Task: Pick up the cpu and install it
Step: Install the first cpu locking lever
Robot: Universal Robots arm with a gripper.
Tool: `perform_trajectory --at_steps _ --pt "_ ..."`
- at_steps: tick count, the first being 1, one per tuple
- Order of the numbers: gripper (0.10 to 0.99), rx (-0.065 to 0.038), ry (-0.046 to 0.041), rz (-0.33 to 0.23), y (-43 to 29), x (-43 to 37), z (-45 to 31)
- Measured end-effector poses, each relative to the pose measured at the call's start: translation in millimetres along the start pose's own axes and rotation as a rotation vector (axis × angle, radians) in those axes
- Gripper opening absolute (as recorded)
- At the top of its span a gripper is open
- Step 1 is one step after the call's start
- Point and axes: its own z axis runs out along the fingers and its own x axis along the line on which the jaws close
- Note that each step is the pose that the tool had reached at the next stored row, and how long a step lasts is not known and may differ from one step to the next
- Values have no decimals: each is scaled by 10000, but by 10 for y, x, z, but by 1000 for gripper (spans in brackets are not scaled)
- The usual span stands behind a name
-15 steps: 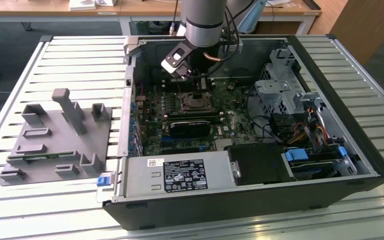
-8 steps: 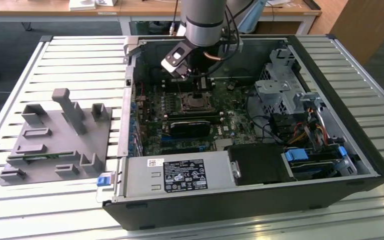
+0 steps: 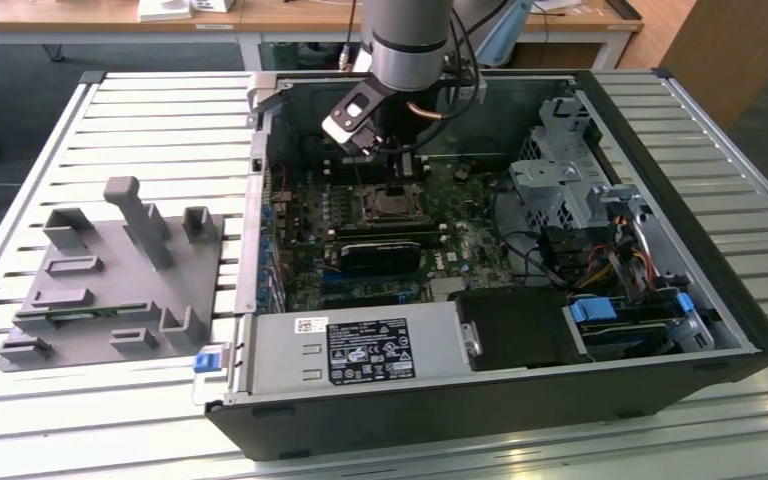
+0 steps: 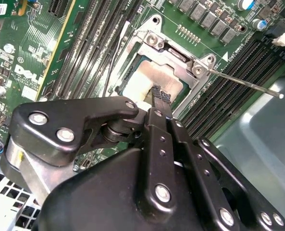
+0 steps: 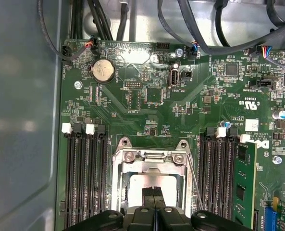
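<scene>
The cpu [image 5: 135,185] [image 4: 140,82] lies flat in the open socket, its pale silver top framed by the socket's metal frame [image 5: 152,156] [image 4: 180,53]. My gripper [image 5: 154,193] [image 4: 160,95] hangs right over it with both black fingers pressed together, tips at the chip's top face. Nothing shows between the fingers. In the exterior view the gripper [image 3: 398,172] reaches down into the open computer case just above the socket [image 3: 391,205]. The socket's thin lever [image 4: 243,83] sticks out to one side.
Memory slots [image 5: 84,178] flank the socket, with a green module [image 5: 243,185] in one. A black heatsink block [image 3: 377,252] sits near the socket, the power supply [image 3: 357,350] in front, a drive cage [image 3: 564,180] at the exterior view's right. A grey fixture [image 3: 104,270] stands outside the case.
</scene>
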Motion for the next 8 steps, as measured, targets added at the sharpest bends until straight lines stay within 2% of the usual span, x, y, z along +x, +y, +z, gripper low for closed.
perform_trajectory --at_steps 8 --pt "106 -1 1 0 0 0 -31"
